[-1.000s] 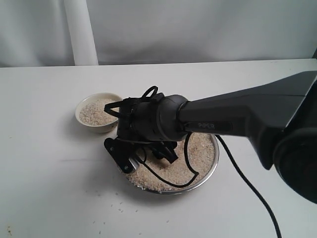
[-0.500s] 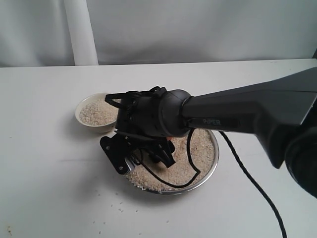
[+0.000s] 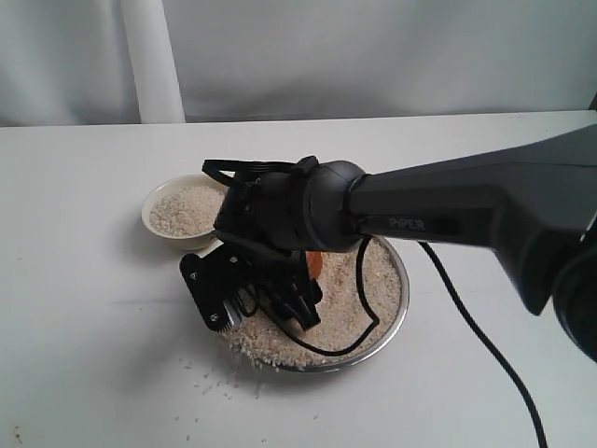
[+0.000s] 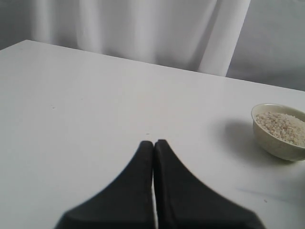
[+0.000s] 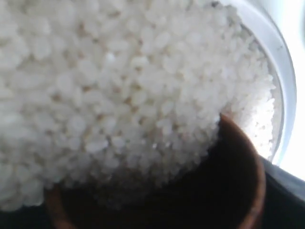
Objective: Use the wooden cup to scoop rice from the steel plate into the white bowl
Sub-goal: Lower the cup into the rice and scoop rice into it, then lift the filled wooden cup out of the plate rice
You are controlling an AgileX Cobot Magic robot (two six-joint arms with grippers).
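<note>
Right pincer [image 3: 266,294], clamping the wooden cup [image 5: 238,171], seemingly scoops rice [image 5: 119,86] from the steel plate [image 3: 405,297]; next, a level lift toward the white bowl [image 3: 160,229].

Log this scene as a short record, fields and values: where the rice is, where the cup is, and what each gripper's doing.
plate: on the table, heaped with rice
bowl: beside the plate, holds rice
cup: in the right gripper, mouth dug into the plate's rice
left gripper: shut, empty, over bare table
stray grains: on the table by the plate's near edge
</note>
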